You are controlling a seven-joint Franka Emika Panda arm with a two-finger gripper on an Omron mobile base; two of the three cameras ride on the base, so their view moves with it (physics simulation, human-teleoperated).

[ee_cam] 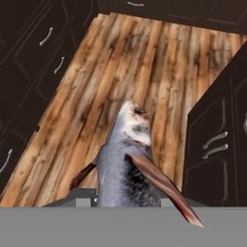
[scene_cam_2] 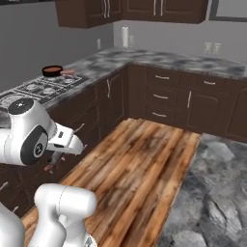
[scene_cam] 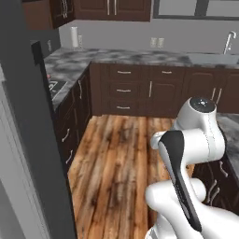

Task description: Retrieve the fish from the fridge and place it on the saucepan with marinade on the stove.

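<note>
Wooden floorboards [ee_cam: 144, 58] run between dark cabinet runs, and I am carrying the fish [ee_cam: 126, 164] out over them, well short of the stove [scene_cam_2: 41, 89]. In the hand view it juts forward from my gripper [scene_cam_2: 54, 161], head away from me and a reddish fin splayed to one side. My fingertips are hidden under its body, so I judge the hold from the fish hanging there with nothing else beneath it: I am clamped on it near the tail end. I keep it low and close to the base, I think, so it swings little while travelling.

From the right base view, the saucepan with marinade [scene_cam_2: 52, 71] sits at the far end of the stove, beside the corner of the counter [scene_cam_2: 159, 60]. The fridge [scene_cam: 25, 154] rises just beside the base on the same side as the stove. The fetching looks done; the placing remains.
</note>
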